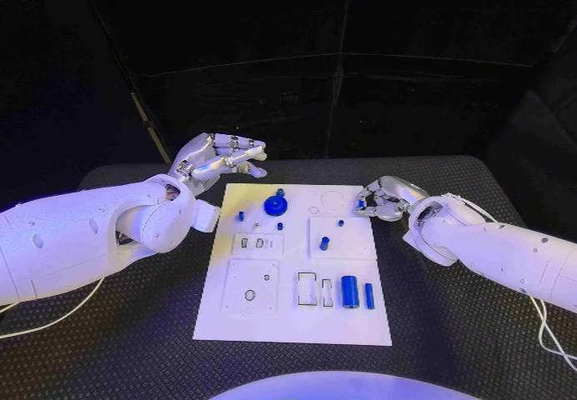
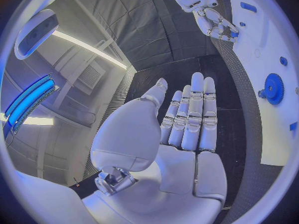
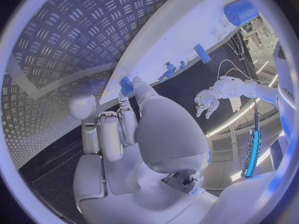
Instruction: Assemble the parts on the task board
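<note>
Fingertips of the right hand were the hardest thing to read: from the head camera they bunched together at the board's 2 o'clock edge, and whatever sat between them was hidden there. The right wrist camera helped, showing a small blue part pinched between the thumb and a finger, right at the rim of the task board. The part's shape could not be made out beyond a short blue block.

The left hand hovered off the board's 11 o'clock corner, above the black table. In the left wrist view its fingers lay straight and side by side, the thumb set apart, the palm holding nothing. Its forearm covered part of the board's 9 o'clock edge in the head view.

The board itself was a white plate in the middle of the table, divided into raised square panels. A blue gear stood near 12 o'clock, with small blue pegs just below and beside it. A blue peg stood in the panel toward 3 o'clock. Near 5 o'clock a thick blue cylinder lay beside a thinner blue rod, apart from each other. Several pale slots and outlines on the panels were too faint to identify.
</note>
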Robot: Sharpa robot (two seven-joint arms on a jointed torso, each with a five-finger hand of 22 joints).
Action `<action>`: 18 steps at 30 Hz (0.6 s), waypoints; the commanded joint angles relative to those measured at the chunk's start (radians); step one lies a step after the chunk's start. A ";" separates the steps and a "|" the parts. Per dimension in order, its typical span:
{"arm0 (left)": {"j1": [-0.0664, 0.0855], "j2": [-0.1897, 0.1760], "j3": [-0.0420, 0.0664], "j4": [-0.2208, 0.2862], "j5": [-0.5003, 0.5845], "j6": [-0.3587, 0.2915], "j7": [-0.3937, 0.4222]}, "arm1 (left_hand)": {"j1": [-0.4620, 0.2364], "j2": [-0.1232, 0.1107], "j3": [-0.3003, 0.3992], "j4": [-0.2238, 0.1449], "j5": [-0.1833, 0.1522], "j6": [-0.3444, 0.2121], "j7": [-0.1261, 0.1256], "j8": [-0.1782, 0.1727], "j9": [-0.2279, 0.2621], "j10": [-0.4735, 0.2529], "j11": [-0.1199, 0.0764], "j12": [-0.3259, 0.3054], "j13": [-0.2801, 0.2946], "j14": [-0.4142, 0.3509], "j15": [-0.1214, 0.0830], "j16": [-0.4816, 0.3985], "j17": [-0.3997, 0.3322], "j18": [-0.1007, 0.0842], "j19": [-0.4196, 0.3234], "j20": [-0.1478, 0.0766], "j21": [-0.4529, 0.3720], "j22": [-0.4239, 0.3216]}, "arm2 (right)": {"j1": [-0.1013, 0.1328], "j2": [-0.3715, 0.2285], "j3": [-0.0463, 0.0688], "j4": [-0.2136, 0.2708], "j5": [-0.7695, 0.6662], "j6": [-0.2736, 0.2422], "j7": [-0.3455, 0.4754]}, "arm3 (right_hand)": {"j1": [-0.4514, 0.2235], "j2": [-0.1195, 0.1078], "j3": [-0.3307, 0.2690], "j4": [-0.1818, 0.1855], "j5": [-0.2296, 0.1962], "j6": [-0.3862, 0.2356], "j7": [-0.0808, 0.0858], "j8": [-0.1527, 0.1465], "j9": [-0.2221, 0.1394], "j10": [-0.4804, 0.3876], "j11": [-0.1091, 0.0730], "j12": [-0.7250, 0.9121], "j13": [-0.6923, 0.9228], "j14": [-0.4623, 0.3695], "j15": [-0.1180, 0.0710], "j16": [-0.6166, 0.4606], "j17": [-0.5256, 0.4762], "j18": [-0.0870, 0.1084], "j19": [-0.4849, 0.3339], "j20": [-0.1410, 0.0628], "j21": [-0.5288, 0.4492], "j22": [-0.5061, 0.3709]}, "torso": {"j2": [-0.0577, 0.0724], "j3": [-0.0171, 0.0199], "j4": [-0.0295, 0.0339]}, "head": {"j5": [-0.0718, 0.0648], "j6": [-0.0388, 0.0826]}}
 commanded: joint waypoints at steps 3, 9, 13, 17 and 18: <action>0.002 0.001 0.001 0.001 0.002 0.008 0.008 | 0.004 0.004 -0.001 -0.006 -0.002 0.003 0.005 -0.005 -0.001 0.000 0.004 -0.004 0.001 -0.006 0.002 -0.004 0.001 0.012 -0.006 0.000 -0.007 -0.001 | 0.002 -0.002 0.001 0.002 -0.004 -0.006 -0.002 | 0.002 -0.005 -0.006 -0.002 -0.006 0.001 -0.001 0.000 0.001 -0.001 0.003 -0.001 0.036 0.077 0.004 0.002 0.132 -0.016 -0.002 0.004 0.002 0.000 | 0.001 0.0002 -0.0002 | -0.002 -0.003; 0.002 0.001 0.001 0.000 0.002 0.008 0.008 | 0.003 0.004 -0.001 -0.007 -0.002 0.003 0.006 -0.006 -0.001 0.000 0.004 -0.005 0.001 -0.006 0.002 -0.005 0.002 0.011 -0.006 0.000 -0.007 -0.002 | 0.002 -0.004 0.001 0.003 -0.004 -0.005 -0.002 | 0.004 -0.003 -0.006 -0.003 -0.005 0.008 -0.002 0.005 0.003 0.002 0.002 0.002 0.040 0.077 0.003 0.002 0.133 -0.016 -0.002 0.004 0.002 0.000 | 0.000 0.0006 0.0005 | -0.004 -0.006; 0.002 0.002 0.001 0.000 0.002 0.008 0.008 | 0.003 0.004 -0.001 -0.007 -0.002 0.003 0.006 -0.006 -0.001 0.000 0.004 -0.005 0.001 -0.006 0.002 -0.005 0.002 0.011 -0.006 0.000 -0.007 -0.002 | 0.002 -0.005 0.001 0.001 -0.004 -0.002 -0.003 | 0.004 -0.003 -0.006 -0.003 -0.005 0.008 -0.002 0.005 0.003 0.002 0.002 0.002 0.040 0.077 0.003 0.002 0.133 -0.016 -0.002 0.004 0.002 0.000 | 0.000 0.0006 0.0000 | -0.004 -0.007; 0.002 0.002 0.001 -0.001 0.002 0.008 0.008 | 0.003 0.004 -0.001 -0.007 -0.002 0.003 0.006 -0.006 -0.001 0.000 0.004 -0.005 0.001 -0.006 0.002 -0.005 0.002 0.011 -0.006 0.000 -0.007 -0.002 | 0.002 -0.005 0.001 0.000 -0.004 0.003 -0.003 | 0.004 -0.006 -0.008 -0.003 -0.006 0.008 -0.002 0.006 0.003 0.000 0.002 0.000 0.037 0.076 0.003 0.002 0.131 -0.016 -0.002 0.004 0.002 -0.001 | 0.000 0.0005 -0.0005 | -0.004 -0.007; 0.002 0.002 0.001 -0.001 0.002 0.008 0.008 | 0.003 0.004 -0.001 -0.007 -0.002 0.003 0.006 -0.006 -0.001 0.000 0.004 -0.005 0.001 -0.006 0.002 -0.005 0.002 0.011 -0.006 0.000 -0.007 -0.002 | 0.002 -0.005 0.001 0.000 -0.004 0.003 -0.002 | 0.003 -0.008 -0.009 -0.003 -0.006 0.006 -0.002 0.005 0.003 -0.001 0.002 0.000 0.036 0.076 0.003 0.001 0.131 -0.016 -0.002 0.004 0.002 -0.001 | 0.000 0.0005 -0.0003 | -0.004 -0.007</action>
